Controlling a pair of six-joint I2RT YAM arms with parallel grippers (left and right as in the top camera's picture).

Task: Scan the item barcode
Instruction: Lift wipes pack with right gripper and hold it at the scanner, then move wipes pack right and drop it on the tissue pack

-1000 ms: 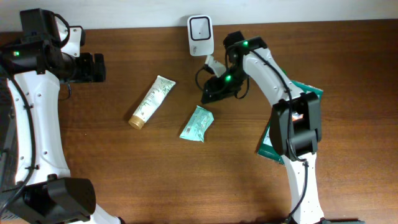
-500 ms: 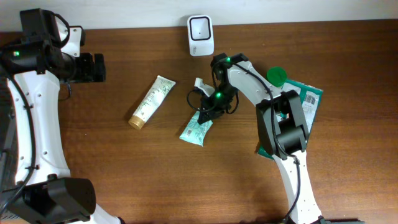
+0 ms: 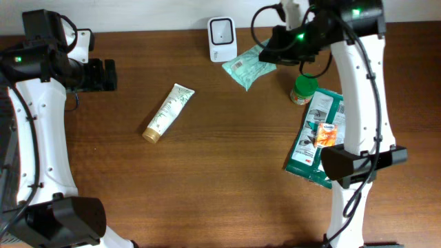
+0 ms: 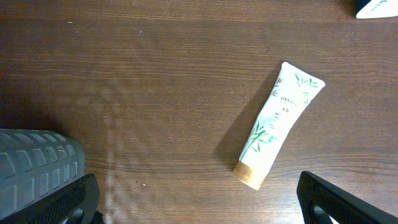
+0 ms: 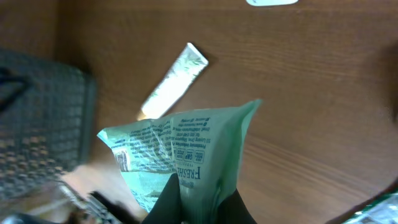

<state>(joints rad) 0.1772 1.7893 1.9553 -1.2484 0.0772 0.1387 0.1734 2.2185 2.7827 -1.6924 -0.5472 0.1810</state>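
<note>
The green wipes packet (image 3: 247, 63) hangs lifted just right of the white barcode scanner (image 3: 222, 31) at the table's far edge. The right gripper (image 3: 279, 45) is clamped tight on one edge. The packet looks light, soft and crinkly, likely to droop, so an edge pinch suits it. The left gripper (image 3: 107, 74), far left, gapes wide and empty.

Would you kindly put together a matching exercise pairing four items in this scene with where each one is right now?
Items: 1 pale green pouch; 2 white scanner; 3 cream tube; 4 green-lidded jar.
Places: A at the table's far edge; B lying flat, left of centre; C pinched in the right claw; D by the dark green packet.
Pairs: 1-C; 2-A; 3-B; 4-D.
</note>
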